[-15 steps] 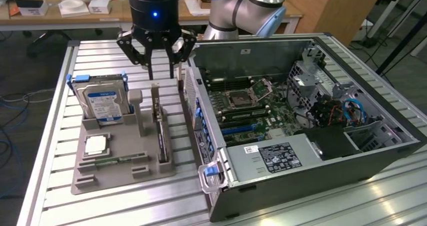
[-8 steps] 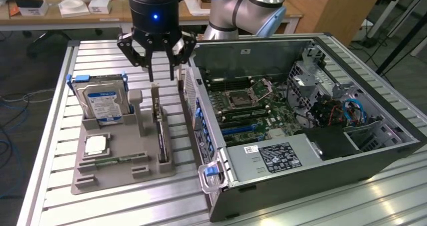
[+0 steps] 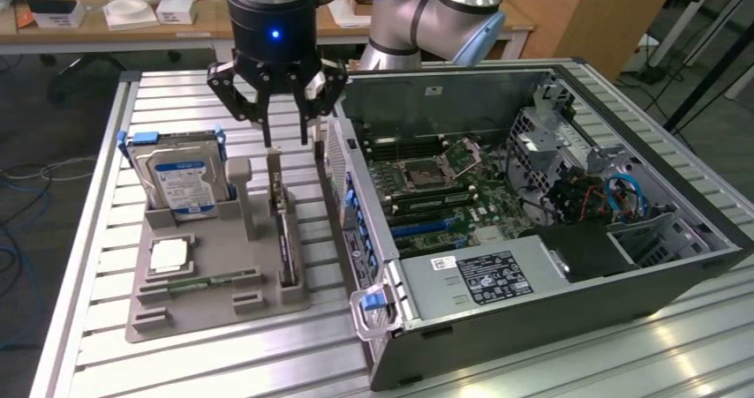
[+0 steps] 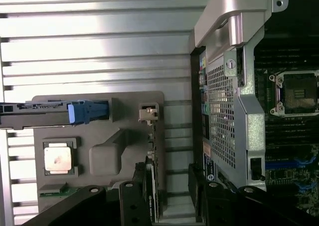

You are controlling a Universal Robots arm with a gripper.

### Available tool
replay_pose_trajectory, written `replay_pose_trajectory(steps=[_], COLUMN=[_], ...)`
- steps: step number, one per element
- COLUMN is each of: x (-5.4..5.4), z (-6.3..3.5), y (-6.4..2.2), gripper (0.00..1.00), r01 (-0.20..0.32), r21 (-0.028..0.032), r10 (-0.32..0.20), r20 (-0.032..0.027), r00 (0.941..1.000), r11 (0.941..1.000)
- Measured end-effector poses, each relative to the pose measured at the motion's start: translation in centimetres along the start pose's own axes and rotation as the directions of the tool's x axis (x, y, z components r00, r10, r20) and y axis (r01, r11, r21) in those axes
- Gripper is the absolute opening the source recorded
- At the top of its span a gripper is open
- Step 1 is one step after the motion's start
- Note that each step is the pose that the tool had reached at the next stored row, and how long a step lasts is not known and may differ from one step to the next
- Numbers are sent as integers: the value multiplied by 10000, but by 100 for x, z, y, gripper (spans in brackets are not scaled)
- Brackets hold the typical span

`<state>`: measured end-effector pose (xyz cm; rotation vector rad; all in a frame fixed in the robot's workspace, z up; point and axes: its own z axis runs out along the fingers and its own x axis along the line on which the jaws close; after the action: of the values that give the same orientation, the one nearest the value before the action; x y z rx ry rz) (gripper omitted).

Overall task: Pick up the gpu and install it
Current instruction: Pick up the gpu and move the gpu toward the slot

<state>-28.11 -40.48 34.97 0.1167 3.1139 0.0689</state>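
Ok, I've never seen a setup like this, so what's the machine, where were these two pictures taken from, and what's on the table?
It is a robot arm ending in a two-fingered pincer. One picture comes from a camera off the arm; the other from a camera on its wrist, looking down. On the slatted metal table lies a grey tray of computer parts: a hard drive standing up, a square processor chip lying flat, a small memory stick, and the gpu, a thin card standing on edge. On the exterior view's right is an open computer case. The pincer is open, just above the gpu, and holds nothing.
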Motion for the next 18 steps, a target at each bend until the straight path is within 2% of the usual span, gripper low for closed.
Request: replay_pose_trajectory(steps=[10, 18], x=[-1, 0], z=[7, 63], y=[-13, -15], gripper=[47, 47], r01=[1, 1], r21=[1, 0], r10=[-1, -1], r20=[-2, 0], r00=[10000, 10000], r11=[10000, 10000])
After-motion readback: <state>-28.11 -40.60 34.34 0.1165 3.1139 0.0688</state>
